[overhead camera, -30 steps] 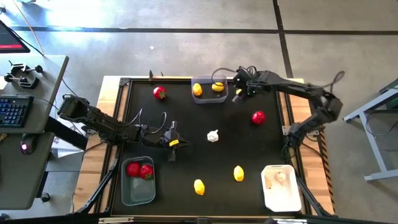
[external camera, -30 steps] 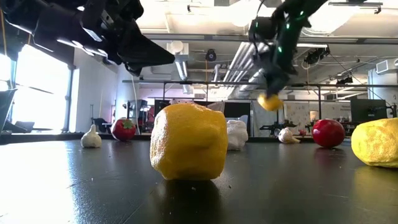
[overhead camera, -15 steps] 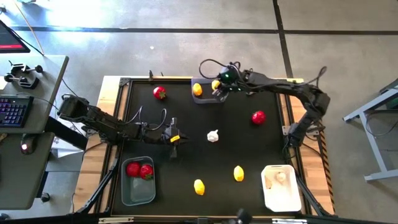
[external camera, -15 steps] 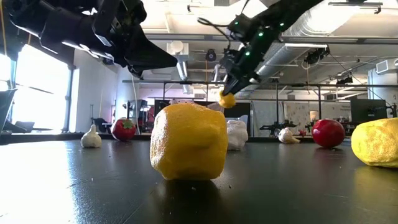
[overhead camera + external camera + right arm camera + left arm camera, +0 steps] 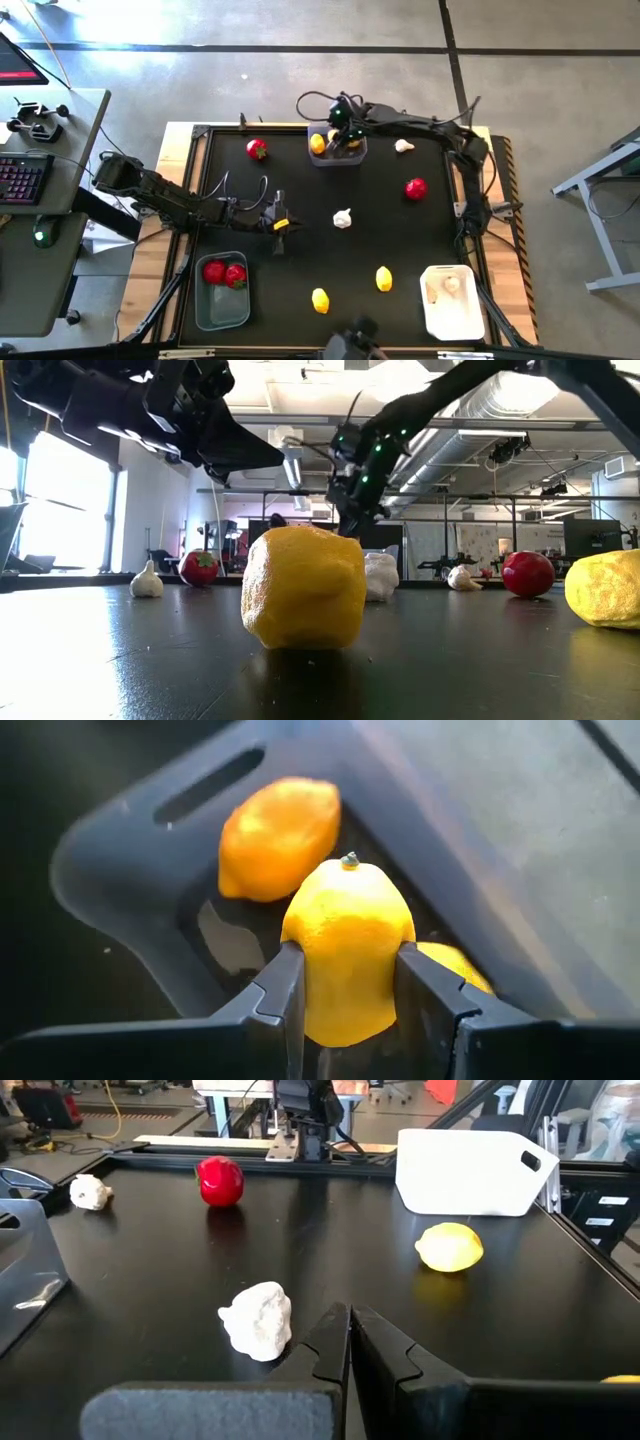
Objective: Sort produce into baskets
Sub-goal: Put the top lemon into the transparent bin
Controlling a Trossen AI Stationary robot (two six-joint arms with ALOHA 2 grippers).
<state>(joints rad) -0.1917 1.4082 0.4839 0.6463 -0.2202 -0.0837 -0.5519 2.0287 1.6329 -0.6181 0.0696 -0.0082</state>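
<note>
Yellow lemon (image 5: 345,955) gripped by right hand (image 5: 345,1010), only wrist cam shows.

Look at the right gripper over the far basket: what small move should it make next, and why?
Probably open its fingers. The right gripper is shut on a lemon held just above the grey basket, where two other lemons already lie. Letting go there should drop it in with its own kind. The left gripper waits mid-table.
</note>
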